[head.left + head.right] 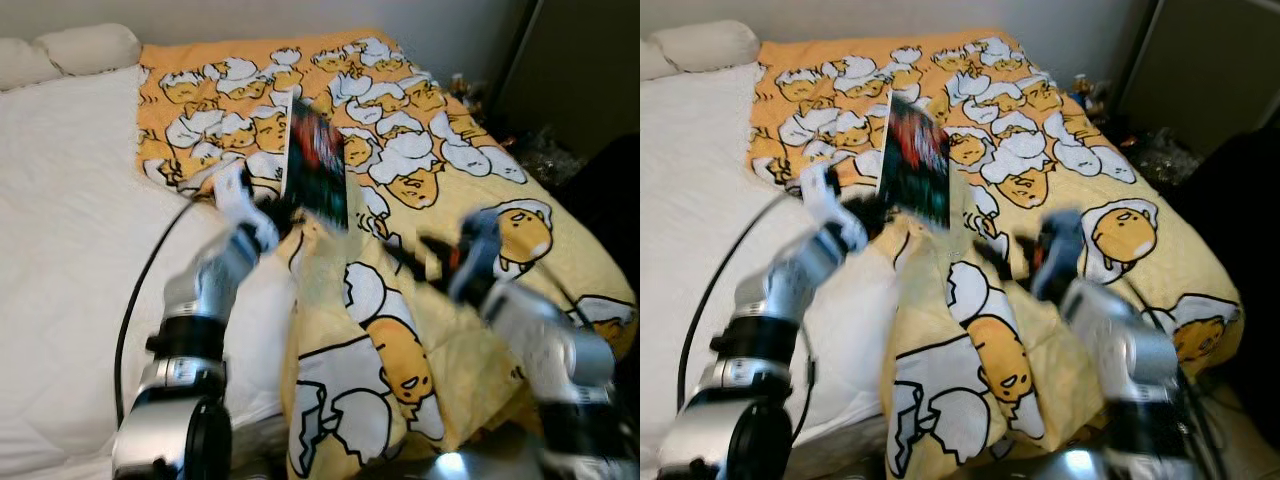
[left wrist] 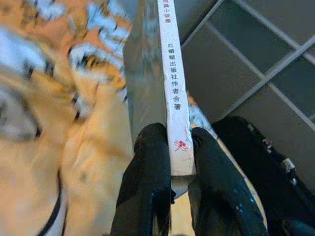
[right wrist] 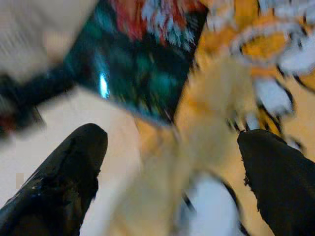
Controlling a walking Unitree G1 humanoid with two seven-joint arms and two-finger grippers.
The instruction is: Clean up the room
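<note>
A thin book (image 1: 317, 160) with a dark red and green cover is held upright above the bed. My left gripper (image 2: 172, 147) is shut on its lower edge, and its white spine (image 2: 173, 83) with printed characters runs up between the two black fingers. In the eye views that gripper (image 1: 283, 208) sits at the book's lower left corner. My right gripper (image 1: 425, 255) hovers over the yellow blanket (image 1: 400, 340) just right of the book. Its black fingers (image 3: 64, 177) stand wide open with nothing between them, and the book's cover (image 3: 142, 69) lies ahead of them.
The yellow and orange cartoon-egg blanket is rumpled over the bed's right half. White bedding (image 1: 70, 240) and pillows (image 1: 85, 45) cover the left half. A black cable (image 1: 140, 290) trails along my left arm. Dark clutter (image 1: 545, 150) lies on the floor past the bed's right side.
</note>
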